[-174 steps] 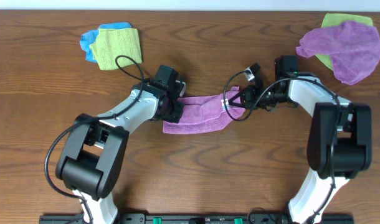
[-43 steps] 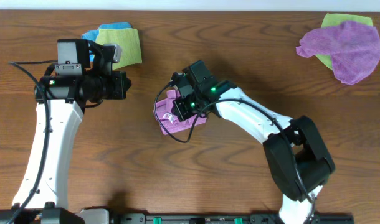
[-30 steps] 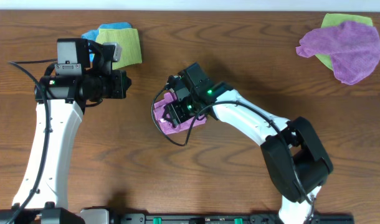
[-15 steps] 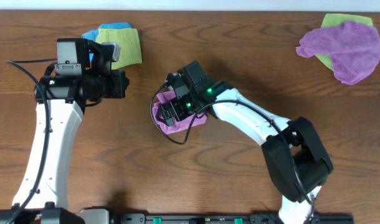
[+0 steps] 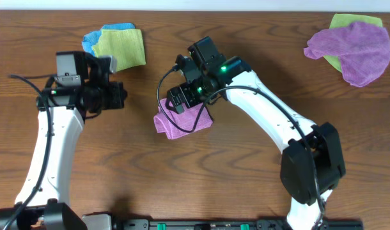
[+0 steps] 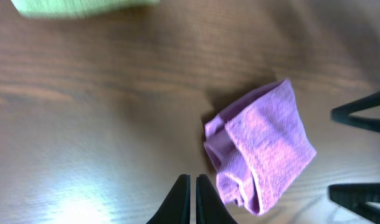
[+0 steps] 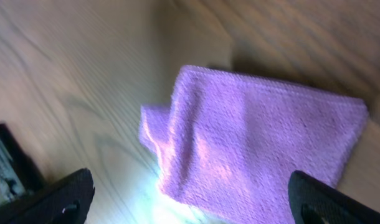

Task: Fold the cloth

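The pinkish-purple cloth [image 5: 182, 121] lies folded into a small thick bundle on the wooden table, with a rumpled fold along its left side. My right gripper [image 5: 181, 101] hovers well above its far edge, open wide and holding nothing. In the right wrist view the cloth [image 7: 258, 137] fills the space below and between the two spread fingertips [image 7: 62, 196] of the right gripper [image 7: 193, 202]. My left gripper [image 5: 120, 97] is shut and empty, well to the left of the cloth. In the left wrist view the left gripper [image 6: 193, 199] is to the left of the cloth [image 6: 265, 149].
A lime-green cloth on a blue one [image 5: 115, 46] lies at the back left, behind the left gripper. A violet cloth [image 5: 351, 48] covering another green one sits at the back right corner. The right gripper's dark fingers [image 6: 364, 112] show at the right edge of the left wrist view.
My right gripper has opened, let go of the cloth and drawn back up and away. The cloth now lies folded on the table. The left arm rose and shifted left and towards the far side.
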Available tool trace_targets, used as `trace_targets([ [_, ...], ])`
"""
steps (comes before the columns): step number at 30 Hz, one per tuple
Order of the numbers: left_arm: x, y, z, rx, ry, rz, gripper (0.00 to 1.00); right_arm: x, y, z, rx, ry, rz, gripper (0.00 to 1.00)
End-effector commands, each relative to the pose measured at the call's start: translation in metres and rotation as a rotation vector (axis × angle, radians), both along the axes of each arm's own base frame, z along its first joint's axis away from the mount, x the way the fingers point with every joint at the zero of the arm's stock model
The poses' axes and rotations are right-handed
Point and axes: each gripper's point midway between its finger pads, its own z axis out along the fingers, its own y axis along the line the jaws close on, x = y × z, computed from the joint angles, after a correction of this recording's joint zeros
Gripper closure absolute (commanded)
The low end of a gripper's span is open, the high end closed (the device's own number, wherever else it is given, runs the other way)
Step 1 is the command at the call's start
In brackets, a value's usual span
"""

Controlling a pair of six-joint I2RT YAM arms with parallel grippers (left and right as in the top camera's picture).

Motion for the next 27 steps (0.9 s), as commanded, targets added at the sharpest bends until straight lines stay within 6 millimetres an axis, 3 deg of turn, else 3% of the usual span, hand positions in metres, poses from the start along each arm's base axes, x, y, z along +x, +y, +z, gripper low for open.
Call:
trace_targets([
  [1, -0.012, -0.012, -0.013, -0.074, 0.050, -0.004, 0.92, 0.019, -0.023, 0.007, -0.100, -0.073, -0.037, 0.01],
  [4, -0.018, -0.013, -0.023, -0.086, 0.079, 0.007, 0.83, 0.030, -0.067, 0.016, -0.274, -0.121, -0.128, 0.01],
  [7, -0.017, -0.017, -0.020, -0.107, 0.071, -0.007, 0.63, 0.035, -0.108, 0.041, -0.377, -0.169, -0.205, 0.01],
  [11, -0.020, -0.029, -0.020, -0.106, 0.073, -0.042, 0.62, 0.029, -0.140, 0.083, -0.372, -0.230, -0.277, 0.01],
  [13, -0.022, -0.039, -0.021, -0.099, 0.072, -0.074, 0.63, 0.025, -0.165, 0.111, -0.412, -0.301, -0.338, 0.01],
  [15, -0.024, -0.051, -0.021, -0.088, 0.070, -0.109, 0.66, 0.011, -0.190, 0.136, -0.440, -0.361, -0.392, 0.01],
  [17, -0.026, -0.053, -0.025, -0.067, 0.076, -0.111, 0.68, -0.004, -0.205, 0.147, -0.441, -0.391, -0.423, 0.01],
  [21, -0.033, -0.051, -0.040, -0.079, 0.121, -0.070, 0.69, -0.040, -0.242, 0.154, -0.459, -0.434, -0.494, 0.01],
  [25, -0.045, -0.054, -0.062, -0.120, 0.170, -0.033, 0.66, -0.094, -0.283, 0.159, -0.450, -0.497, -0.560, 0.01],
  [27, -0.049, -0.054, -0.067, -0.120, 0.185, -0.030, 0.66, -0.113, -0.293, 0.160, -0.438, -0.530, -0.585, 0.01],
])
